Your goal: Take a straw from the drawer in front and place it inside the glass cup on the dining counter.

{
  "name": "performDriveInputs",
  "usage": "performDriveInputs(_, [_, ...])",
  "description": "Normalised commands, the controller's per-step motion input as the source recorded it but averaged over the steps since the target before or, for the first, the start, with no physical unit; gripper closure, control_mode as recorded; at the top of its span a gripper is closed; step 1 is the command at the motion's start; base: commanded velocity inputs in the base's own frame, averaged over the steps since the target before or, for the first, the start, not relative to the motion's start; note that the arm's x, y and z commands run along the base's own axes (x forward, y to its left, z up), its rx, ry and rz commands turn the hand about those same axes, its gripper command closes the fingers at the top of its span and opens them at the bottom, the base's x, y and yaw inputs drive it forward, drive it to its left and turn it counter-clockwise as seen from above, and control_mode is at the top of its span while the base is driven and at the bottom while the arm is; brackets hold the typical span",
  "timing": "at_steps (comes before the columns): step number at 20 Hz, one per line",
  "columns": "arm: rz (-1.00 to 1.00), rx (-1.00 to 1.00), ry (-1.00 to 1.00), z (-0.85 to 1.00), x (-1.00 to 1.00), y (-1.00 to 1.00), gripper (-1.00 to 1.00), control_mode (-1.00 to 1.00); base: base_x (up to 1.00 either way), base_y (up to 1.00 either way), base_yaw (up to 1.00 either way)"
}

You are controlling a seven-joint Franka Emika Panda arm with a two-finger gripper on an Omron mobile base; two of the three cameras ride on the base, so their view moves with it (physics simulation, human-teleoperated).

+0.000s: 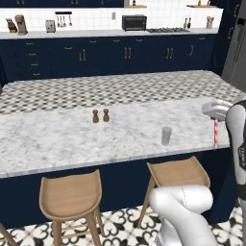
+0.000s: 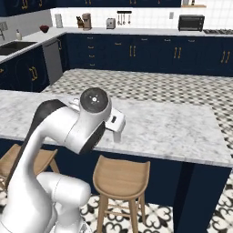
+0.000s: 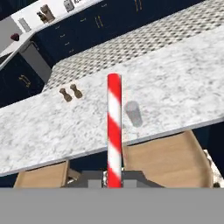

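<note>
1. My gripper (image 3: 114,181) is clamped on the straw (image 3: 114,131) — red-white stripes, sticking straight out from the fingers.
2. In the left base view the straw (image 1: 215,133) hangs near the right end of the dining counter (image 1: 72,139), well apart from the glass cup (image 1: 166,136).
3. Glass cup (image 3: 133,113) stands upright near the counter's near edge; two brown shakers (image 1: 100,116) further along the marble.
4. Wooden stools (image 1: 71,197) under the edge, patterned tile floor (image 1: 120,89), navy cabinets (image 1: 110,55) at the back wall.
</note>
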Motion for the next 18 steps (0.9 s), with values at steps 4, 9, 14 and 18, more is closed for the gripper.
performDriveInputs(4, [0.23,0.22,-0.31,0.37,0.65,-0.14,1.00,-1.00,0.00,0.00,0.00])
performDriveInputs(9, [0.27,0.15,-0.25,0.16,0.84,0.00,1.00,-1.00,0.00,0.00,0.00])
performDriveInputs(14, [0.31,0.02,-0.30,-0.11,0.56,0.00,1.00,-1.00,0.00,0.00,0.00])
performDriveInputs(18, [0.32,0.00,-0.29,-0.48,0.19,0.00,1.00,-1.00,0.00,0.00,0.00])
